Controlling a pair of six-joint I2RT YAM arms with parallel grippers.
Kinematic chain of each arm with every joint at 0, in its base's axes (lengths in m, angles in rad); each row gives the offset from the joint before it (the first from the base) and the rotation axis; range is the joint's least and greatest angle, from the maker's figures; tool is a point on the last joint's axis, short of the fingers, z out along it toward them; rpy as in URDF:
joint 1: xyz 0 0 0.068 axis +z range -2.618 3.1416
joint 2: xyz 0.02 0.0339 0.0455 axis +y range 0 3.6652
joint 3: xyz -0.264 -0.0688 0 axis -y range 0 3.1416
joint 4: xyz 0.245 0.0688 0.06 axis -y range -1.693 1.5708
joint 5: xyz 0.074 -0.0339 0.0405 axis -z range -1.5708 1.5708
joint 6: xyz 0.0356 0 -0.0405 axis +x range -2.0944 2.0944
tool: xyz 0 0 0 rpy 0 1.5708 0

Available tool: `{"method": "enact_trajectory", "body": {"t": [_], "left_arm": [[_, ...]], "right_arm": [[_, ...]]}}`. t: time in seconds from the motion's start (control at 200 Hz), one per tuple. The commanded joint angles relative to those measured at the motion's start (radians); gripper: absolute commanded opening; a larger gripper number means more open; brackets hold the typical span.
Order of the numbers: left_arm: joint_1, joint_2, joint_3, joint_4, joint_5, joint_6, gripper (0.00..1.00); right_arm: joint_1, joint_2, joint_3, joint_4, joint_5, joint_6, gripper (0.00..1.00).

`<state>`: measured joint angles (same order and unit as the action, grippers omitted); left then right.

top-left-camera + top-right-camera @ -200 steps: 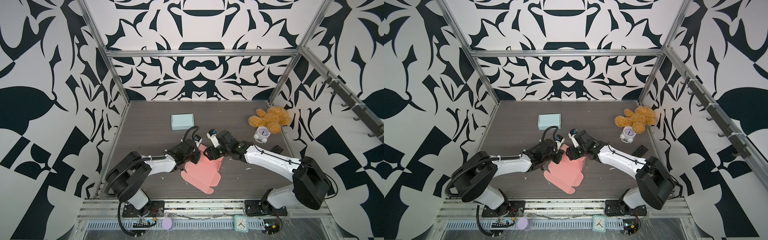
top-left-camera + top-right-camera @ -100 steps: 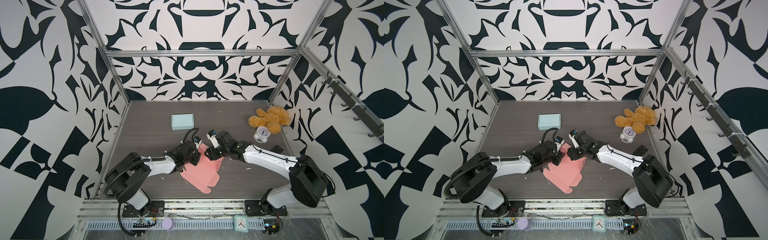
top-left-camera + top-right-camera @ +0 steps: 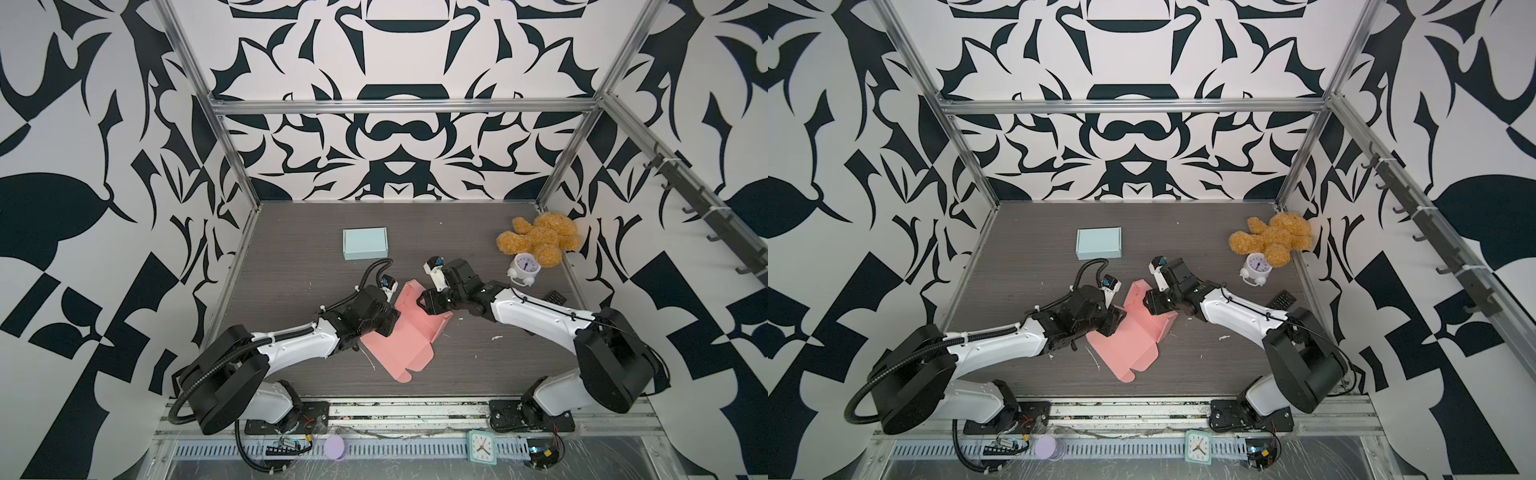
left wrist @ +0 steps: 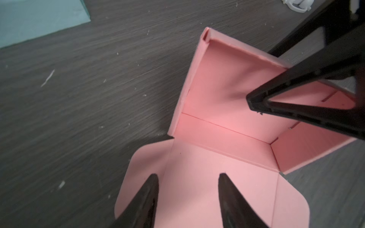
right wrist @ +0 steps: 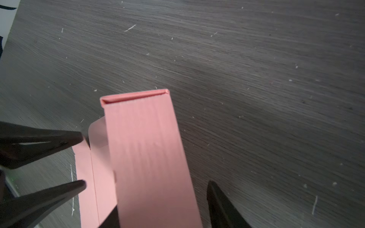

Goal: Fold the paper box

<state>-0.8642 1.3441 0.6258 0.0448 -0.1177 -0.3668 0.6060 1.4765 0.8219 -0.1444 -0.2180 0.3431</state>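
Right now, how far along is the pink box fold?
Done: the pink box's tray walls all stand upright. In hand: the right pincer straddles one wall, not visibly clamped; the left pincer hangs open over the flat lid panel. Left: tucking the rounded flaps, closing the lid.

My left arm [image 3: 291,349] and right arm [image 3: 536,320] stretch low, inward; left pincer [image 4: 188,174] gapes, right pincer [image 3: 428,300] jaws apart.

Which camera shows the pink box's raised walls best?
Left wrist view: the pink box fills it, raised walls and inner creases clear. Right wrist shows only one wall's outer face; both top views show it small.
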Motion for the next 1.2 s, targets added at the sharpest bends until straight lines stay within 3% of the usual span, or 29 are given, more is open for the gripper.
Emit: {"method": "enact_trajectory", "body": {"t": [0.0, 0.265, 0.625, 0.77, 0.87, 0.895, 1.195], "left_arm": [[-0.002, -0.039, 0.067, -0.201, -0.009, -0.133, 0.56], [-0.001, -0.141, 0.121, -0.427, 0.012, -0.228, 0.61], [0.017, -0.252, 0.096, -0.550, 0.067, -0.317, 0.76], [0.078, -0.334, 0.026, -0.530, 0.151, -0.357, 0.84], [0.135, -0.379, -0.028, -0.499, 0.228, -0.387, 0.84], [0.146, -0.388, -0.037, -0.492, 0.243, -0.394, 0.88], [0.180, -0.377, -0.086, -0.388, 0.315, -0.468, 0.89]], "right_arm": [[-0.021, -0.004, -0.012, 0.040, -0.035, 0.022, 0.56], [-0.065, -0.002, -0.045, 0.077, -0.060, 0.039, 0.56], [-0.103, 0.006, -0.094, 0.120, -0.072, 0.055, 0.56], [-0.116, 0.012, -0.111, 0.140, -0.075, 0.061, 0.56], [-0.131, 0.017, -0.126, 0.156, -0.084, 0.068, 0.56], [-0.135, 0.018, -0.130, 0.159, -0.084, 0.070, 0.56], [-0.151, 0.021, -0.156, 0.176, -0.084, 0.072, 0.57]]}}
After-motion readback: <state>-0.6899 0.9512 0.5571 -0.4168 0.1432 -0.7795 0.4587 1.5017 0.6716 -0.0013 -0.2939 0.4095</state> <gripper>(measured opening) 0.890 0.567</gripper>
